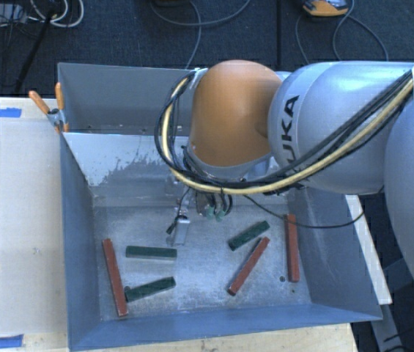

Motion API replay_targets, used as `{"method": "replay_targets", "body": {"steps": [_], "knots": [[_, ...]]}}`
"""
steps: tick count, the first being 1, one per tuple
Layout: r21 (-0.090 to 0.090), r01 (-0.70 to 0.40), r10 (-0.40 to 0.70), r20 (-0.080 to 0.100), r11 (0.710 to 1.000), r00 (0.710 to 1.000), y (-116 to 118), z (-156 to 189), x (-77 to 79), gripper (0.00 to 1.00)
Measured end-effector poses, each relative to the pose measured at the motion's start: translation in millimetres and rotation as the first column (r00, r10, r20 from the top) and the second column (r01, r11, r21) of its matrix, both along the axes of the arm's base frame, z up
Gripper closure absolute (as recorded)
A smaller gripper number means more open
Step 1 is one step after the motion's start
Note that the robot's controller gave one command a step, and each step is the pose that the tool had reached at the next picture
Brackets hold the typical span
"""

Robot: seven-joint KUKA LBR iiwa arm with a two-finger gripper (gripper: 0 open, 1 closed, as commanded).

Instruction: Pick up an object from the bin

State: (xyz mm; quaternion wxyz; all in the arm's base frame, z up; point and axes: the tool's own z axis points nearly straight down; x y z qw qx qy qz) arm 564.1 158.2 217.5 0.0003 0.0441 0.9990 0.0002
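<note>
While the arm is stretching in from the right, its gripper [180, 229] is hanging low over the floor of the grey bin [82, 196], just behind a dark green bar [151, 252] at centre-left, probably the handiest pick. Whether the tool is standing apart or together cannot be told. Other green bars [149, 289] and red-brown sticks [248, 265] are lying flat and mostly apart, each open to a grasp from above.

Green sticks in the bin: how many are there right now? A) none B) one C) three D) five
C: first green stick lies mid-left, second green stick just in front of it, third green stick further right.
</note>
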Motion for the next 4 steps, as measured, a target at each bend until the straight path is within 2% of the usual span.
{"method": "replay_targets", "body": {"steps": [1,2,3,4], "knots": [[-0.004,-0.035,0.035,-0.013,0.999,0.999,-19.9,-112.9,-66.1,0.0],[-0.001,-0.077,0.077,0.002,0.997,0.997,0.8,-148.6,-86.8,0.0],[0.0,-0.072,0.072,0.0,0.997,0.997,0.0,-147.5,-86.5,1.0],[0.001,-0.097,0.097,0.009,0.995,0.995,9.2,25.2,-42.6,1.0]]}}
